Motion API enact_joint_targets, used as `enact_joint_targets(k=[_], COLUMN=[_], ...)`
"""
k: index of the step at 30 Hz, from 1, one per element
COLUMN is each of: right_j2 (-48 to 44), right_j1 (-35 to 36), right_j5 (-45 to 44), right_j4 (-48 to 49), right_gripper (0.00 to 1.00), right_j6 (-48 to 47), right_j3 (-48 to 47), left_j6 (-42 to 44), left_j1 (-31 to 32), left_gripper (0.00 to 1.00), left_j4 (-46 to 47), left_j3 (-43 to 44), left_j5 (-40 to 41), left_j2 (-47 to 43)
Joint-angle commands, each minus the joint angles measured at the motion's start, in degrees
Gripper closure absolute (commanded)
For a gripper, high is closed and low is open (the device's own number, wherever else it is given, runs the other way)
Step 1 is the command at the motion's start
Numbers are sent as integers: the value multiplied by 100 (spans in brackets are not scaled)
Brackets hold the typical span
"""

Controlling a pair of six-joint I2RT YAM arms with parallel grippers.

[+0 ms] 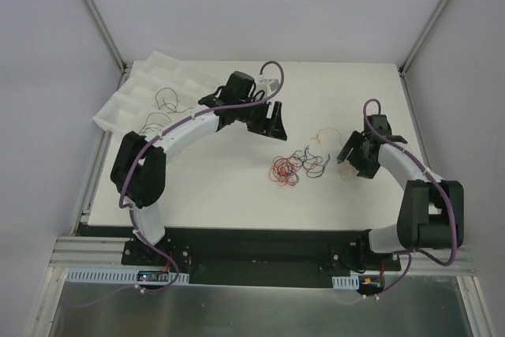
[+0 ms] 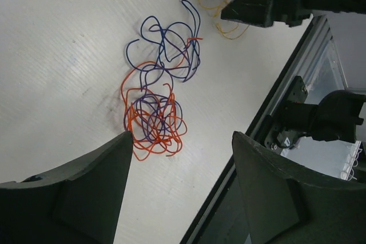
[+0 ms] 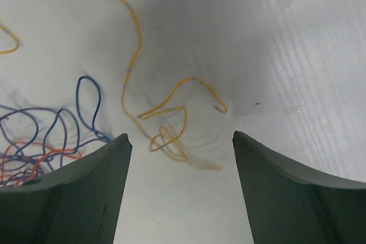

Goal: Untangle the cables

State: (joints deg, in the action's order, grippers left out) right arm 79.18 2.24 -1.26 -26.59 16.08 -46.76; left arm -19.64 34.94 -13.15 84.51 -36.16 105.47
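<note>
Cables (image 1: 296,167) lie mid-table (image 1: 221,191) between left gripper (image 1: 272,126) and right gripper (image 1: 347,167); tray (image 1: 134,96), apparently holding more, sits far left.

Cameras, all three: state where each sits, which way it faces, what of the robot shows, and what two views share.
Top external: above and behind the arms, looking down on the table; both arms show, bases nearest.
Left wrist: on that wrist, looking down between the fingers of the left gripper at the red-blue tangle.
Right wrist: on that wrist, looking down between the fingers of the right gripper at a yellow cable.
Shared: both wrist views catch the tangle.
</note>
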Motion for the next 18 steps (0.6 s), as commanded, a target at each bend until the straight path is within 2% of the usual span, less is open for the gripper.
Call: enact_joint_targets(k=[1,5,6,9,11,18], right_j2=[589,1107,1274,1434,1347,-409], right_j1=[-198,-206,-206,-198,-206,110], right_j5=[-76,-252,-226,-95,63,958], right_j4=[127,304,251,268,382,830], right_gripper=[27,37,44,80,98,100], right_j6=[211,273,221,46,-165,-1141], right_j3=[-333,-631,-772,-1010,-1071,-975], left_j6=[-84,-84,-67,47,135,478], left_j1=[101,101,101,101,101,101], left_gripper=[31,32,32,32,32,30], left_j4=[242,242,242,243,242,698], left_j3=[-285,-400,-418,-435,-418,-453], left_j5=[-233,-181,-163,-145,-145,-373], left_j2=[-703,-1001,-1054,-1204,-1283,-1687])
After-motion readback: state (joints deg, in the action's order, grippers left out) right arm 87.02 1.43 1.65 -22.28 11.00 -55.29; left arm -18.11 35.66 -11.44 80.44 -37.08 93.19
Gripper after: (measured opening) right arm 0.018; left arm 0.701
